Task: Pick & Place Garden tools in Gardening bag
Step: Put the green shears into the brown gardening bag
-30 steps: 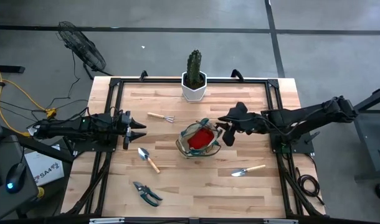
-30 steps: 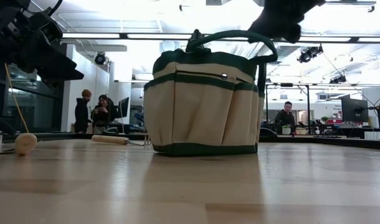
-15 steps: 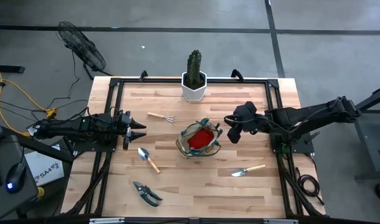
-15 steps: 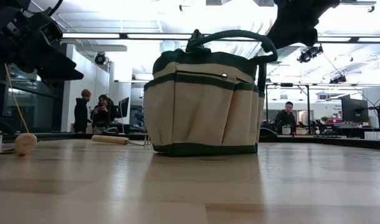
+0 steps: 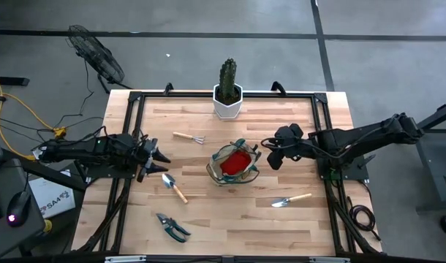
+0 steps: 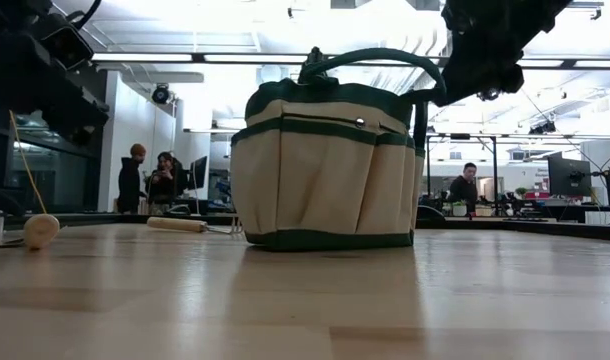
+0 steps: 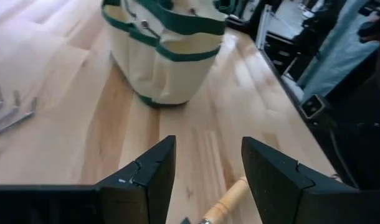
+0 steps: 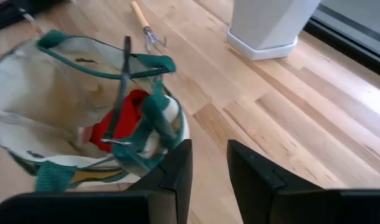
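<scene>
The olive-green and tan gardening bag (image 5: 234,165) stands on its base at mid-table, also in the low view (image 6: 325,165), with the red glove (image 5: 238,160) inside it (image 8: 123,120). My right gripper (image 5: 271,155) is open and empty just right of the bag. My left gripper (image 5: 159,155) is open and empty, above the left trowel (image 5: 174,187), whose wooden handle (image 7: 225,200) shows between its fingers. The mini rake (image 5: 189,137), the second trowel (image 5: 291,199) and the pruning shears (image 5: 172,226) lie flat on the table.
A green cactus in a white hexagonal pot (image 5: 228,98) stands at the far edge, behind the bag. Black frame rails (image 5: 128,131) run along the table's sides. People stand in the room beyond the table (image 6: 150,182).
My right gripper has drawn back from over the bag's right rim toward the table's right edge and a little lower. My left gripper has turned at the wrist and tipped toward the left trowel. The bag and tools have stayed put.
</scene>
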Robot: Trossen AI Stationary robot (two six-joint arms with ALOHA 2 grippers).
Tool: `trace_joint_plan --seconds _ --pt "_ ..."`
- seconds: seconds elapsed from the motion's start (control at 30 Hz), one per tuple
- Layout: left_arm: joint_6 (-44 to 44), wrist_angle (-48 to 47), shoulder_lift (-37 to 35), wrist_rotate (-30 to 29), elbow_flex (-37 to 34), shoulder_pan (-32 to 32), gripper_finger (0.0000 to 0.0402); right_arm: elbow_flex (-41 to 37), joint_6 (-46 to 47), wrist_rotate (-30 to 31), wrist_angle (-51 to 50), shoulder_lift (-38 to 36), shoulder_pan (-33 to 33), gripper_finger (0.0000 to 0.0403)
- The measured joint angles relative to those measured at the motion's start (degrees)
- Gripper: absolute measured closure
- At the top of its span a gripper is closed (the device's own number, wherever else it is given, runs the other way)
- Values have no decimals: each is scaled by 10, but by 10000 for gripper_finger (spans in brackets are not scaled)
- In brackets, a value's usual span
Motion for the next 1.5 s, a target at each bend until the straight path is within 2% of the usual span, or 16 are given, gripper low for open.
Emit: trace_joint_plan --seconds 0.3,0.67,0.8,0.97,1.23,1.5 --pt "-32 5 64 6 0 0 222 0 1 0 4 0 15 312" --pt "-49 105 187 107 0 -1 222 0 7 -1 4 0 18 312" --pt "-54 139 235 115 0 -35 222 0 7 -1 4 0 18 312" --pt "-67 196 295 71 9 -120 222 0 7 -2 4 0 18 312" --pt "-58 195 419 -53 89 -276 222 0 6 -2 4 0 18 312" --pt "-68 89 583 -117 208 -365 222 0 1 -2 4 0 18 312"
